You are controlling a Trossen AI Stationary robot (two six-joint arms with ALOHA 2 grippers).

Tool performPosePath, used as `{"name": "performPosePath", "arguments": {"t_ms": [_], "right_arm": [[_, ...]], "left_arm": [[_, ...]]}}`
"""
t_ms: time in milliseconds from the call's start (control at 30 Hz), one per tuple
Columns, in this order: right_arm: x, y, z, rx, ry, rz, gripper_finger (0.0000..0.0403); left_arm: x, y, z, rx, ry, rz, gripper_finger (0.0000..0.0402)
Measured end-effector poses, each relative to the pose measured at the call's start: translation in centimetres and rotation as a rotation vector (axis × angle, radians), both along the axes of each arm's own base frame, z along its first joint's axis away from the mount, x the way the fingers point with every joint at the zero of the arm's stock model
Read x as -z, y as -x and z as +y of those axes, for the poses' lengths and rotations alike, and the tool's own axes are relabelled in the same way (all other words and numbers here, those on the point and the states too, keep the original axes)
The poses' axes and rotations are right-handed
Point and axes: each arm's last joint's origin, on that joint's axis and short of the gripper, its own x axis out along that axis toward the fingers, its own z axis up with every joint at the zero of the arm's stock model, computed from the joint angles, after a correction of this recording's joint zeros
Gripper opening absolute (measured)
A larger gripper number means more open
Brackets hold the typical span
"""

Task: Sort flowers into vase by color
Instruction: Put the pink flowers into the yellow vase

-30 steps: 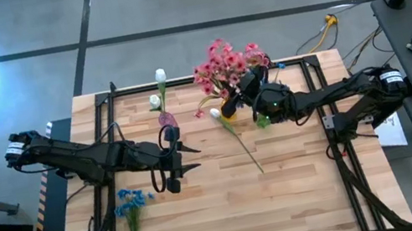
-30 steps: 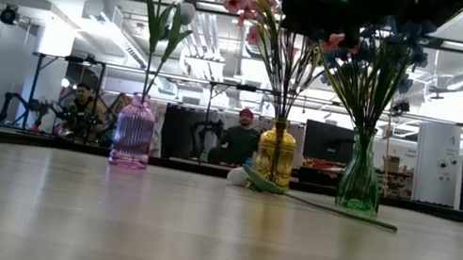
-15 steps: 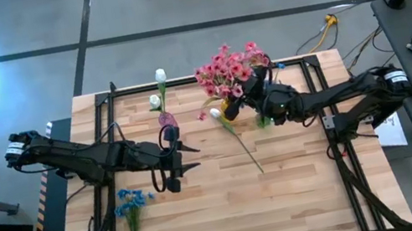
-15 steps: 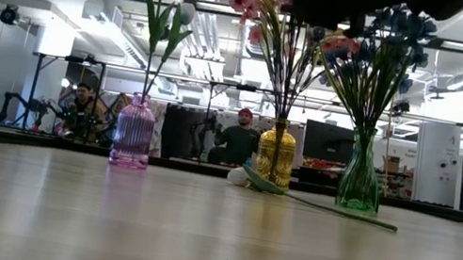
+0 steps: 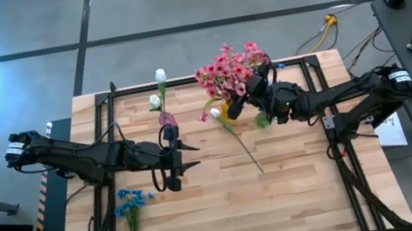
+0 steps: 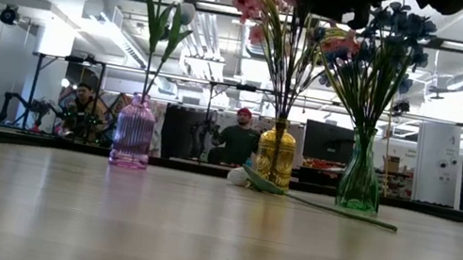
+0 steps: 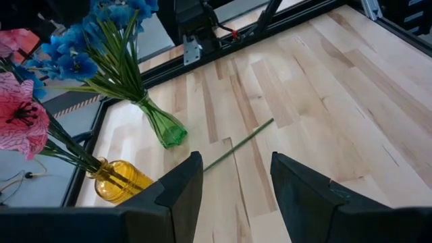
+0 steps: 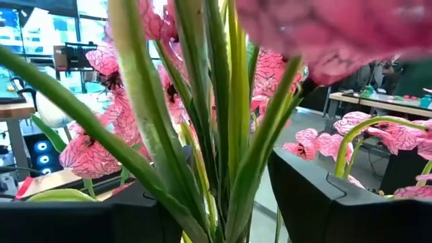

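Pink flowers (image 5: 225, 69) stand in a yellow vase (image 6: 274, 157). Blue flowers (image 6: 392, 29) stand in a green vase (image 6: 359, 181), and white buds (image 5: 159, 77) in a purple vase (image 6: 134, 132). One white flower (image 5: 235, 137) lies on the table in front of the yellow vase, and a blue one (image 5: 130, 204) lies near the left edge. My right gripper (image 5: 255, 90) hovers open in the pink bunch, with stems (image 8: 223, 115) between its fingers. My left gripper (image 5: 179, 163) waits open over the table's middle left. My right gripper stands open, coming level from the table's right, with its fingers (image 8: 145, 216) on either side of the upper pink flower stems. I cannot tell whether a finger touches them.
The three vases stand in a row along the far part of the table (image 5: 232, 213). The green vase (image 7: 165, 128) sits under my right arm. A black frame (image 5: 102, 151) borders the tabletop. People sit at benches (image 6: 234, 140) beyond the far edge.
My right gripper has risen a little among the pink blossoms and drawn slightly toward the table's right edge. The pink bunch has swayed a little with it. The left arm and the lying flowers have kept still.
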Motion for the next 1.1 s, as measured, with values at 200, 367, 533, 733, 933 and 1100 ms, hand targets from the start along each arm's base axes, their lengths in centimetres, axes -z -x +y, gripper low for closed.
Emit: {"name": "performPosePath", "arguments": {"t_ms": [200,367,533,733,933,1100], "right_arm": [[0.0,0.0,0.0,0.001,0.000,-0.001,0.0146],[0.0,0.0,0.0,0.001,0.000,-0.001,0.0089],[-0.8,-0.3,0.0,0.001,-0.002,0.019,0.0033],[-1.8,-0.6,-0.1,-0.001,-0.044,0.045,0.0015],[-1.9,-0.7,-0.2,-0.001,-0.065,0.045,0.0017],[-1.9,-0.7,-0.1,-0.001,-0.065,0.046,0.0018]], "left_arm": [[0.0,0.0,0.0,0.000,0.000,0.000,0.0160],[0.0,0.0,0.0,0.000,0.000,0.000,0.0160],[0.0,0.0,0.0,0.000,0.000,0.000,0.0160],[0.0,0.0,0.0,0.000,0.000,0.000,0.0160],[0.0,0.0,0.0,0.000,-0.001,0.005,0.0160],[0.1,0.0,0.0,0.000,-0.001,0.005,0.0160]]}}
